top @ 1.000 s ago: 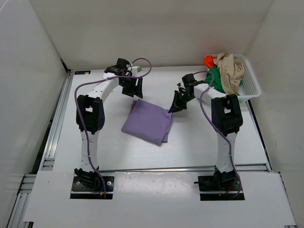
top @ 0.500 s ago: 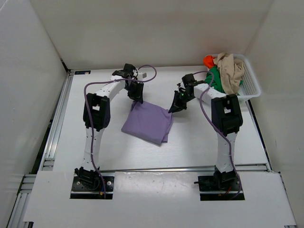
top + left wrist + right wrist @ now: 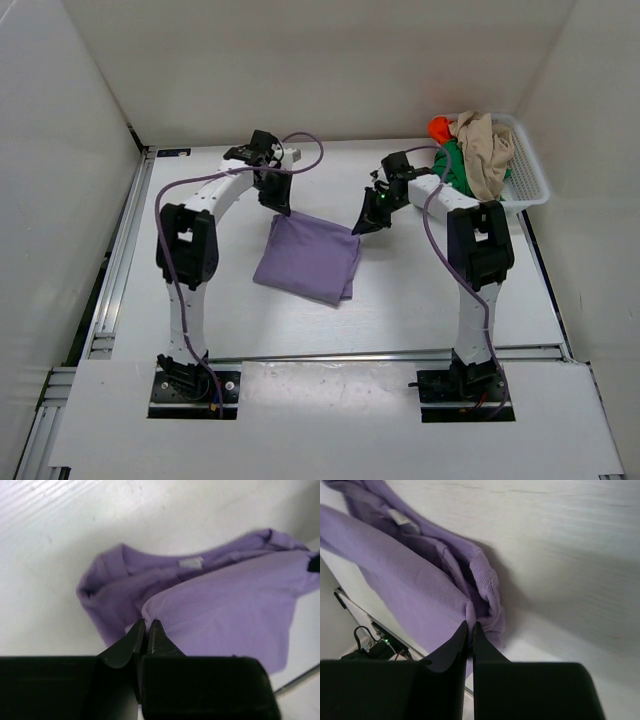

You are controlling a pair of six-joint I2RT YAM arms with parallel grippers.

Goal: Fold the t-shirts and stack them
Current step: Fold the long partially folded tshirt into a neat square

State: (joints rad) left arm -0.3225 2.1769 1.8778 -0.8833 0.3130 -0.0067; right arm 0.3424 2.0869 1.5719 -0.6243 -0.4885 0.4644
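1. The lilac purple cloth t-shirt (image 3: 305, 262) lies partly folded in the middle of the white counter (image 3: 400, 310), between the two arms. It forms a rough rectangle set a little askew.
2. The left tool (image 3: 282, 208) is clamped narrow on the shirt's far-left corner. In the left wrist view its dark fingertips (image 3: 136, 632) meet, with a peak of purple cloth pinched between them.
3. The right tool (image 3: 362, 225) is likewise closed tight, on the far-right corner. The right wrist view shows a bunched fold of the same cloth caught at its tips.
4. The relation that matters is that the held edge is the far edge, and it runs left to right between the two tools. All the rest of the shirt stretches from that edge toward the arm bases, so the cloth lies on the near side of both tools.
5. Neither arm is nearer than the other, since each holds its own corner. The right corner sits slightly closer to the bases, so the held edge slants a little.
6. My judgement is that both tools will soon let go of this far edge, before any fold carries it toward the near one. Both tools would have to travel together so that the edge does not sag or twist.
7. The beige tan t-shirt (image 3: 487, 150), bright green t-shirt (image 3: 455, 162) and orange-red t-shirt (image 3: 439, 127) are heaped in the white plastic mesh basket (image 3: 535, 185) at the far right, well apart from the purple one.
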